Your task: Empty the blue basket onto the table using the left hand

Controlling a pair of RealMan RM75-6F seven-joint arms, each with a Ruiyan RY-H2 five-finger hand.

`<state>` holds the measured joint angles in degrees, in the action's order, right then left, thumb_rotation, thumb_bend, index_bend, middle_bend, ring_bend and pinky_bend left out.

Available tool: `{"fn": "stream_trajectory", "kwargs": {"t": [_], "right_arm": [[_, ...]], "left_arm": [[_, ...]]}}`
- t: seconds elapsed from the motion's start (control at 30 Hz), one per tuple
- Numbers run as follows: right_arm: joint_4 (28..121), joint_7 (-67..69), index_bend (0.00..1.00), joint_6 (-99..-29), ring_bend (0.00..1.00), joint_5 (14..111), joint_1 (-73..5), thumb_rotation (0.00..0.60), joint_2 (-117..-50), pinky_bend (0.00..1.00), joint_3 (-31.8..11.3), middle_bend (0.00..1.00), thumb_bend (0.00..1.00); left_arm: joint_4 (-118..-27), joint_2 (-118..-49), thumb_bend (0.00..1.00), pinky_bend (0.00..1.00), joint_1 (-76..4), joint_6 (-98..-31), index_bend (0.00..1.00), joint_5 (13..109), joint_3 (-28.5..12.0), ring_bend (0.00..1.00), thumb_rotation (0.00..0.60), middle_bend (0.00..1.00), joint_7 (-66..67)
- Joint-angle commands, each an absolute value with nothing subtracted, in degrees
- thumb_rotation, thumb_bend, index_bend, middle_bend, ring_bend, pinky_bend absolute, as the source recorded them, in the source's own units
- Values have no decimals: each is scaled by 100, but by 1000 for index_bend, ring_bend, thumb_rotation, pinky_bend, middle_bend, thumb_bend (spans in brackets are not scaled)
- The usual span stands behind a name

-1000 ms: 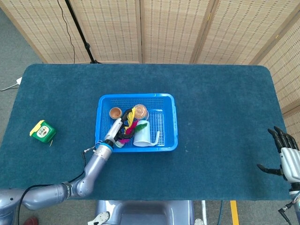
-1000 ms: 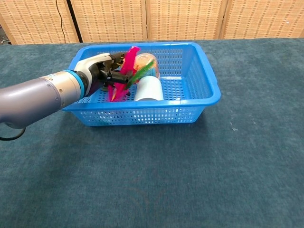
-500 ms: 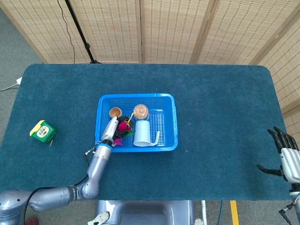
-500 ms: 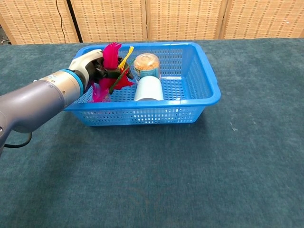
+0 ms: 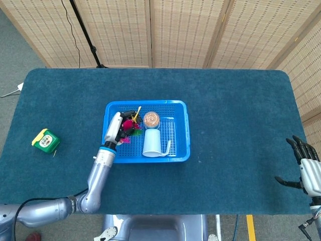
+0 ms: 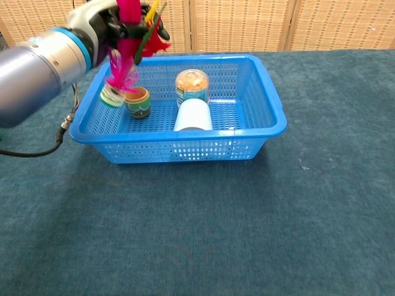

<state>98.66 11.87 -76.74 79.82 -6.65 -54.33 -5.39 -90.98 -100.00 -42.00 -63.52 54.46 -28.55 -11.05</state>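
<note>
Chest view shows the feather toy (image 6: 126,46) now lifted clear of the basket (image 6: 259,126): a second ago it lay low among the other things with the left hand (image 6: 111,21) down inside beside it, and half a second ago it was only partly raised. The left hand is clamped round the bright pink and yellow feathers, holding them above the basket's left side, with the toy's small round base dangling below the fingers. That lift has uncovered a small brown cup (image 6: 138,102), which sits on the basket floor just under the hand. To the right of the hand, still inside, stand a lidded jar (image 6: 191,86) and, just in front of it, a white mug (image 6: 194,115) on its side. So one item is out of the pile but not yet on the worktop (image 6: 203,228); three remain, and I judge the emptying well short of half done. Beyond the basket, far left of the hand in the head view, a green tub with a yellow lid lies on the worktop. The right hand (image 5: 306,165) hangs off the far right edge, fingers apart and holding nothing.
</note>
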Motion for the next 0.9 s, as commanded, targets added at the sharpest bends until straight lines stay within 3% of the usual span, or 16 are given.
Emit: {"fn": "stream_trajectory", "kwargs": {"t": [0.03,0.27,0.33,0.37,0.4,0.43,0.5,0.53,0.63,0.9], "right_arm": [[9875,1188,0,-7675,0,8001,-665,600,-5430,0,-530,0,0],[9917,1150,0,-7715,0,8061,-651,600,-5430,0,-506,0,0],[9929,1112,0,-7711,0,8078,-654,600,-5443,0,-493,0,0],[9935,1089,0,-7698,0,8086,-661,600,-5451,0,-485,0,0],[9938,1066,0,-7682,0,8092,-668,600,-5459,0,-476,0,0],[9941,1043,0,-7667,0,8094,-676,600,-5467,0,-471,0,0],[9942,995,0,-7649,0,8084,-689,600,-5480,0,-470,0,0],[9942,975,0,-7645,0,8073,-693,600,-5487,0,-473,0,0],[9936,919,0,-7636,0,8034,-700,600,-5504,0,-482,0,0],[9954,805,0,-7583,0,7996,-735,600,-5536,0,-481,0,0]], "left_arm": [[-9523,-9500,1000,733,-4039,-6547,680,5636,-3093,559,600,534,-1012],[-9261,-8816,994,733,-3582,-6562,630,5438,-3221,538,600,512,-1306],[-8902,-8743,913,722,-3483,-6465,562,5318,-3227,490,600,447,-1502],[-8675,-8731,811,696,-3451,-6369,497,5245,-3209,443,600,385,-1598],[-8478,-8724,577,605,-3438,-6238,326,5203,-3185,310,600,241,-1707],[-8300,-8709,316,445,-3430,-6051,161,5193,-3132,166,600,110,-1833],[-8078,-8593,45,150,-3436,-5508,0,5389,-2958,8,600,0,-2171],[-8006,-8509,4,46,-3430,-5232,0,5561,-2871,0,600,0,-2400],[-7749,-8346,0,0,-3415,-4857,0,6044,-2693,0,600,0,-2831],[-7664,-8171,0,0,-3382,-5556,0,7043,-2273,0,600,0,-2193]]}}
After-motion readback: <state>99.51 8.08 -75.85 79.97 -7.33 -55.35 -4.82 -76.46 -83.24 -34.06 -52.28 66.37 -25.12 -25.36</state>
